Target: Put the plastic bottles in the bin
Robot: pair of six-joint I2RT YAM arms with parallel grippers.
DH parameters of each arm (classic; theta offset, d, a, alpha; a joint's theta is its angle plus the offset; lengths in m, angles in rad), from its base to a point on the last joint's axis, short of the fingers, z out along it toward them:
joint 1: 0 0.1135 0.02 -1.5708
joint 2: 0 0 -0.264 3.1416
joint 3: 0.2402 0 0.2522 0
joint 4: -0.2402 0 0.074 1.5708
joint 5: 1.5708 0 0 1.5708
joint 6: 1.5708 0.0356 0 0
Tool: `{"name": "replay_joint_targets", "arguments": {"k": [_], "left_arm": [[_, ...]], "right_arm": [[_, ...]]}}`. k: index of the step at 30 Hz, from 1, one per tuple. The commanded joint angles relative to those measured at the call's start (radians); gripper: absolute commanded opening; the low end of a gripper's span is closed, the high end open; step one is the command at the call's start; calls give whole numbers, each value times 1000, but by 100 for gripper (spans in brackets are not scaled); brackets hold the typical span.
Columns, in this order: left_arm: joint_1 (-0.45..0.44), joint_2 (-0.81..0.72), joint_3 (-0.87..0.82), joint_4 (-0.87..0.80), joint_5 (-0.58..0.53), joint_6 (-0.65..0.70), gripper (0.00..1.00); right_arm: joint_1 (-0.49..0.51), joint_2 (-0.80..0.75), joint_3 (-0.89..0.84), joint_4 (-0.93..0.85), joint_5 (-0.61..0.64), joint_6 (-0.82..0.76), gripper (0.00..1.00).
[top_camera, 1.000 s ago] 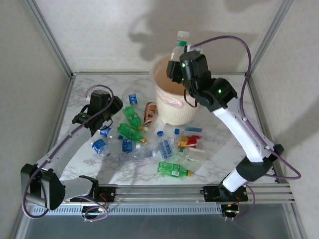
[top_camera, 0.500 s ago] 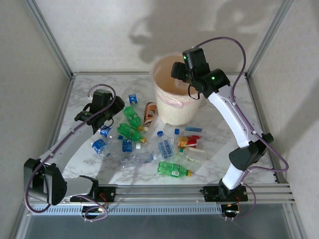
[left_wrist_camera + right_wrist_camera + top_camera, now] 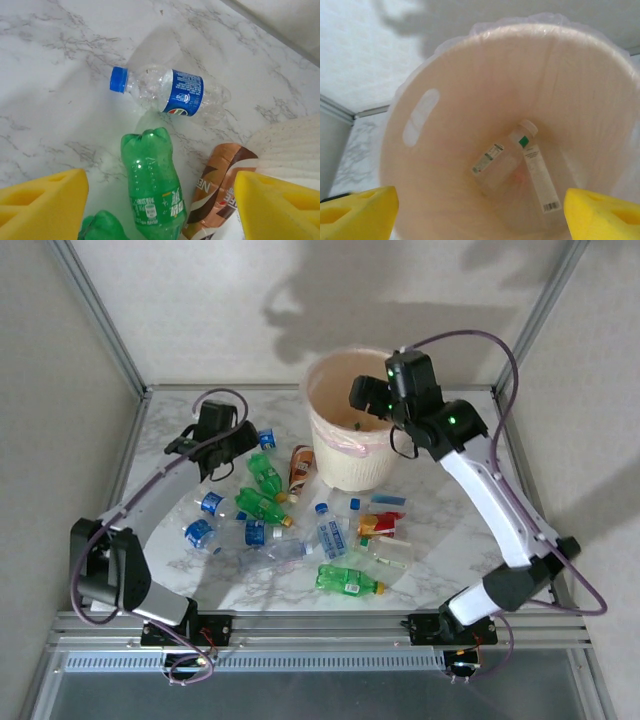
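Over the cream bin [image 3: 345, 455] my right gripper [image 3: 363, 398] hangs open and holds nothing; its yellow fingertips [image 3: 357, 212] frame the bin's inside wall [image 3: 445, 165], and a clear white-capped bottle [image 3: 520, 160] lies at the bottom. My left gripper [image 3: 242, 442] is open above the table left of the bin. Between and below its fingertips [image 3: 40, 205] lies a green bottle [image 3: 152, 185], untouched. A brown bottle [image 3: 220, 190] lies to its right against the bin wall [image 3: 290, 145]. Beyond them is a clear bottle with blue cap and label [image 3: 170, 92].
Several more bottles lie scattered on the marble table in front of the bin: green ones [image 3: 260, 505] [image 3: 348, 582], blue-labelled ones [image 3: 200, 533] [image 3: 331, 535], a red-labelled one [image 3: 380, 525]. Metal frame posts and white walls close in the back and sides.
The right gripper has opened and the clear bottle it held above the bin now lies inside. The left arm has swung toward the back and right, its jaws opening.
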Motion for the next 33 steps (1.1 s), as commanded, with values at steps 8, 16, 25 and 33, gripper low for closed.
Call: {"name": "replay_joint_targets", "arguments": {"k": [8,16,25,33], "left_arm": [[7,205,202,-82,-16,148,86],[52,195,92,112,74,-305,83],[91,260,131,170,110,-569,76],[21,408,338,41,99,-545,83]], "right_arm": [[66,-174,-240,85,-37,95,89],[76,-215,-320,104,-47,111,91],[78,-203,-359,129,-73,116,89],[77,-199,-361,126,-55,116,89]]}}
